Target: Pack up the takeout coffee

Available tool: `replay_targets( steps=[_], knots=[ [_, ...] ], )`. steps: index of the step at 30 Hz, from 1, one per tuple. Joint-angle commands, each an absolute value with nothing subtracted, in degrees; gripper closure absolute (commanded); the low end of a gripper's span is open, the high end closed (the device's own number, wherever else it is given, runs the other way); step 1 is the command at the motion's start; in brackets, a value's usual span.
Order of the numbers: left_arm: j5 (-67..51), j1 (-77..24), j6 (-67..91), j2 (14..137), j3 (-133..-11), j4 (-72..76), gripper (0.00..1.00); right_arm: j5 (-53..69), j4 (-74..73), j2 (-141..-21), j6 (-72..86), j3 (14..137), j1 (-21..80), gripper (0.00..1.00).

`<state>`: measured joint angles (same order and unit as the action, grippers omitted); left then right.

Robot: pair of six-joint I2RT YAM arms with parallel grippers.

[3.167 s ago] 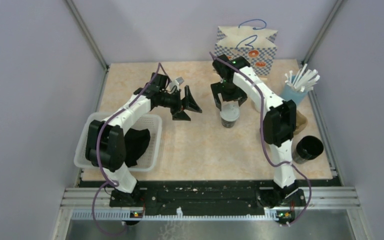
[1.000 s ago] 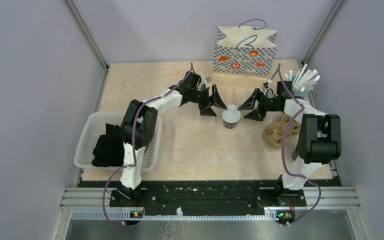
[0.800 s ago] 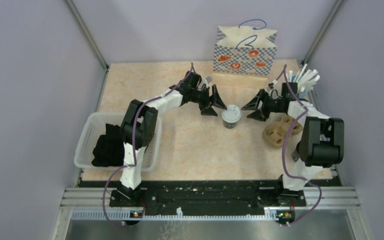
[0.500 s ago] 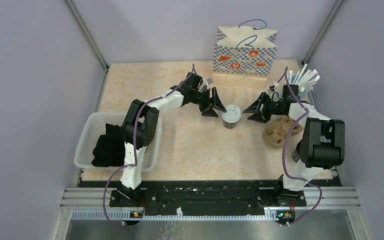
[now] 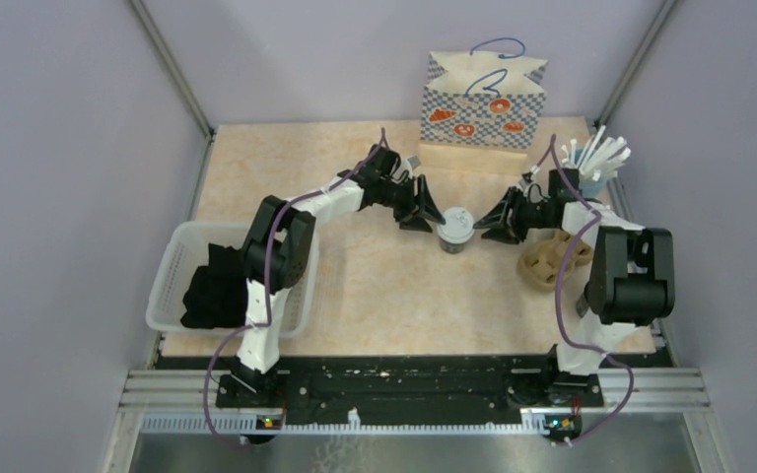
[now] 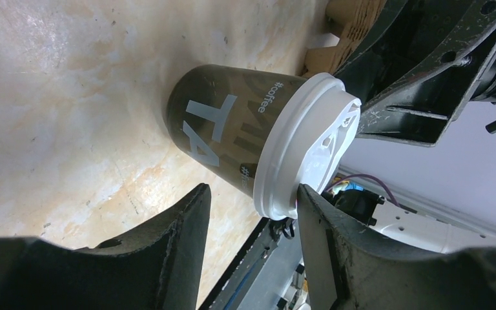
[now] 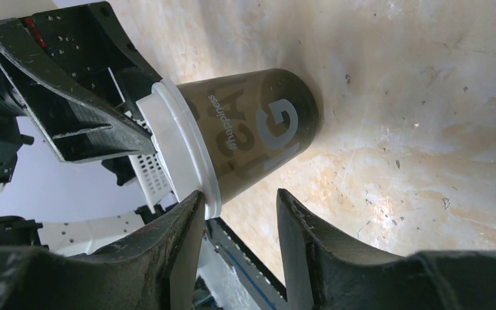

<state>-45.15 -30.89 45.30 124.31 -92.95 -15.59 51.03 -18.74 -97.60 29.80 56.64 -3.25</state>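
One takeout coffee cup [image 5: 452,231], dark grey with a pale lid, stands upright mid-table. Its twin is mostly hidden behind my right arm. My left gripper [image 5: 431,216] is open just left of it, and my right gripper [image 5: 485,230] is open just right of it. In the left wrist view the cup [image 6: 223,126] lies just beyond the open gripper [image 6: 252,223], its lid [image 6: 303,152] close to one finger [image 6: 336,252]. In the right wrist view the cup [image 7: 258,135] lies just beyond the open gripper [image 7: 239,223], its lid rim [image 7: 181,152] near one finger [image 7: 168,258].
A patterned paper bag [image 5: 483,99] stands upright at the back. A brown cardboard cup carrier [image 5: 552,258] lies right of the cup. A blue holder with white straws [image 5: 591,163] is at the far right. A white basket [image 5: 172,286] with black items sits front left.
The right arm has swung from above the cup to its right side. Both open grippers have closed in on the cup from either side. The cup has not moved.
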Motion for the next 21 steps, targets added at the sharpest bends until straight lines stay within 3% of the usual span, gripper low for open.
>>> replay_targets(
  steps=[1, 12, 17, 21],
  knots=[
    [-43.53, -31.73, 44.30, 125.35, -93.00, -15.65, 0.43, 47.43, -17.65, -98.63, 28.51, 57.67, -2.42, 0.57],
    [-41.06, -31.56, 43.54, 125.37, -88.98, -16.05, 0.47, 33.51, -22.08, -101.56, 28.84, 54.98, -2.50, 0.63],
    [-41.09, -31.45, 42.95, 124.94, -89.12, -16.79, 0.47, 35.72, -23.28, -101.11, 27.91, 56.43, -2.38, 0.63],
    [-42.79, -31.46, 42.27, 124.61, -95.71, -19.04, 0.40, 39.19, -24.87, -98.33, 30.07, 62.07, -2.50, 0.61]
  ],
)
